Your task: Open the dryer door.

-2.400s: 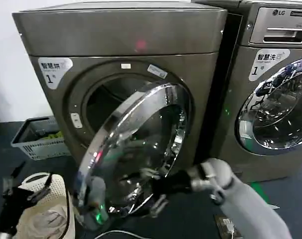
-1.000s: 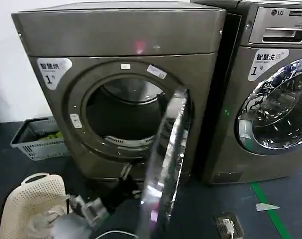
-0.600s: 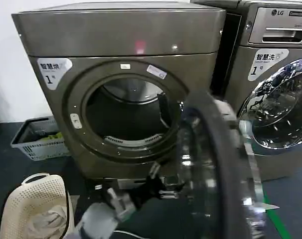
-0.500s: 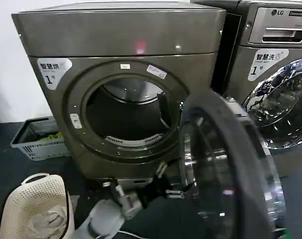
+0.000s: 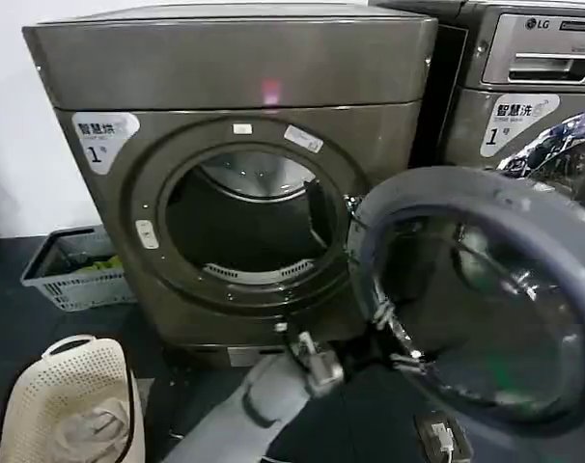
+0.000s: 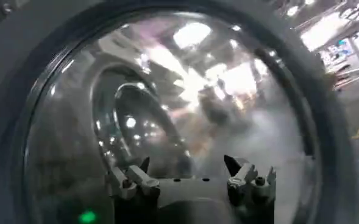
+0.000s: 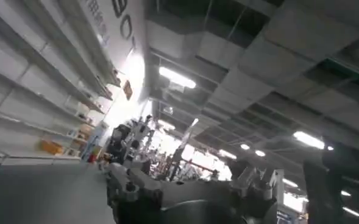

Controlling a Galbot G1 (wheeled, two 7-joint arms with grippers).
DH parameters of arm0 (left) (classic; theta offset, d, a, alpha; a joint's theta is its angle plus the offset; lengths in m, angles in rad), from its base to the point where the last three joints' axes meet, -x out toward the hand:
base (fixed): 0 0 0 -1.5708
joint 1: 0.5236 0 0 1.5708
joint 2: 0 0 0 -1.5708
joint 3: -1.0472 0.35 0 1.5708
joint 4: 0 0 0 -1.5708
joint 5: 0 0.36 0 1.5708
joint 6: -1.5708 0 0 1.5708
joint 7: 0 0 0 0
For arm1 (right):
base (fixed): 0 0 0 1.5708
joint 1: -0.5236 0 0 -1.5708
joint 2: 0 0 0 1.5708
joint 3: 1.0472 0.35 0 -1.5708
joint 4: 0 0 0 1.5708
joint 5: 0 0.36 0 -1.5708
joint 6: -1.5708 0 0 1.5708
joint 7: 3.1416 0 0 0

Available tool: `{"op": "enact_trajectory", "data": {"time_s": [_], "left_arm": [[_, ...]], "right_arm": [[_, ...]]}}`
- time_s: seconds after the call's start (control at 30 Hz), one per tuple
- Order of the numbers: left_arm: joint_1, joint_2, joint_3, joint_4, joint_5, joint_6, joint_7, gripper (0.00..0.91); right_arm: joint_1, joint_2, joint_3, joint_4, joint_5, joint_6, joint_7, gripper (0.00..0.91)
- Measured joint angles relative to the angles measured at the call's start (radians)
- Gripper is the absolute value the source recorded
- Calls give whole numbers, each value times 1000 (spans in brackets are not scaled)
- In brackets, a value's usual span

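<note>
One gripper, left, against dryer door inner face

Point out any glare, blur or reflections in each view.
Head view: the dryer door looks smeared, and a pink spot glows on the dryer's top panel. Left wrist view: the glass is hazy, with bright ceiling-light reflections behind the left gripper. Right wrist view: ceiling lights blow out above the right gripper.

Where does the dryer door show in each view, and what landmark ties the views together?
Head view: dryer door swung open at right, grey inner face toward the camera.
Left wrist view: its glass spans the frame.
Right wrist view: not in it; ceiling lights.
Shared landmark: left gripper at the door.
</note>
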Motion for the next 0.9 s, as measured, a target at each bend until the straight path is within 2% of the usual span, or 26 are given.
{"op": "enact_trajectory", "data": {"time_s": [0.33, 0.47, 0.67, 0.9], "left_arm": [[-74, -97, 17, 117, 1, 3, 3, 907], [-66, -95, 19, 121, 4, 6, 6, 907], [-12, -35, 6, 46, 8, 16, 17, 907], [86, 162, -55, -127, 4, 6, 21, 907]], "right_arm": [[-1, -28, 12, -54, -29, 35, 63, 907], [1, -44, 24, -83, -29, 30, 104, 907], [-11, -93, 31, -142, 29, -4, 135, 907], [-11, -140, 13, -196, -2, 26, 117, 907]]}}
